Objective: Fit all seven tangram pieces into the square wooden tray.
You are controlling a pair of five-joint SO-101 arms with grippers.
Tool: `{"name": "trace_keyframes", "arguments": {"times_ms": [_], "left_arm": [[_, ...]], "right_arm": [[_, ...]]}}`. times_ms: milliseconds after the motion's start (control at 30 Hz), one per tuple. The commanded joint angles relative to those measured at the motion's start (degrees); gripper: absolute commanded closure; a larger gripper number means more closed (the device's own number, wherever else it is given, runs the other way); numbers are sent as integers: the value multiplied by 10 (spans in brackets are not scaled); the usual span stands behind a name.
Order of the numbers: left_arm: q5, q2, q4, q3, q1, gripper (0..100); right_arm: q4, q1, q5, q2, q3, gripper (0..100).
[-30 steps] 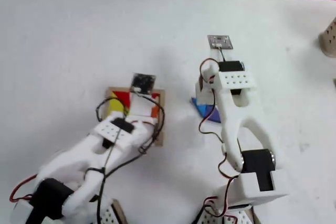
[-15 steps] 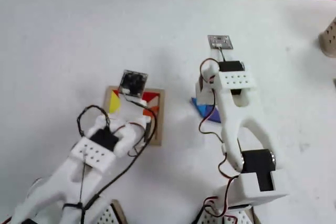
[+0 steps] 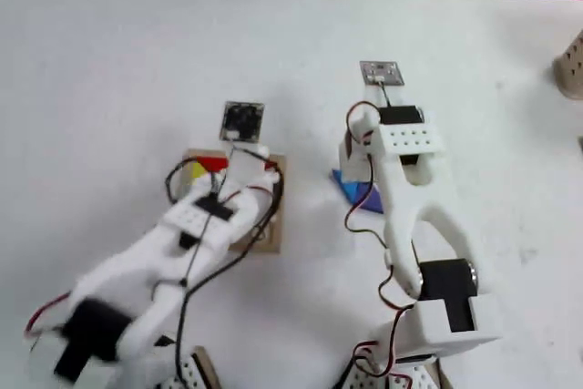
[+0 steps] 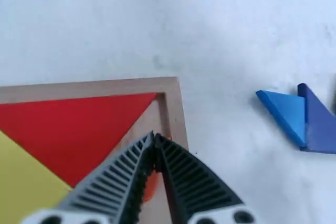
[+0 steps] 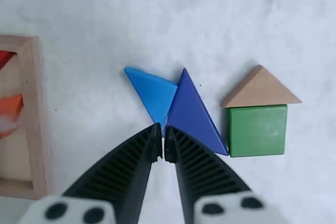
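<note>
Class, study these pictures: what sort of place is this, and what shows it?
Likely a robotics lab bench: left arm and right arm with exposed wires on a white table, plus a wooden tray.

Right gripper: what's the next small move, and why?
Probably open the right gripper and straddle the light blue triangle to grasp it. The jaws are shut on nothing, the tips sit near where that piece meets the dark blue triangle, and both pieces lie outside the tray.
</note>
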Motion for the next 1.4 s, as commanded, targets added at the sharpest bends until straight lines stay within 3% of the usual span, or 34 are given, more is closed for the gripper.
{"name": "trace_keyframes", "arguments": {"times_ms": [0, 367, 767, 1100, 1367], "left_arm": [[3, 57, -12, -59, -6, 980], [2, -39, 19, 33, -11, 980], [1, -218, 21, 152, -85, 980], [3, -223, 19, 136, 16, 980], [2, -131, 0, 103, -7, 980]], "right_arm": [[3, 5, -3, -22, -24, 974], [3, 5, -2, -22, -24, 974], [3, 5, -2, -22, -24, 974], [-4, 5, -2, -22, -24, 974], [-4, 5, -2, -22, -23, 974]]}}
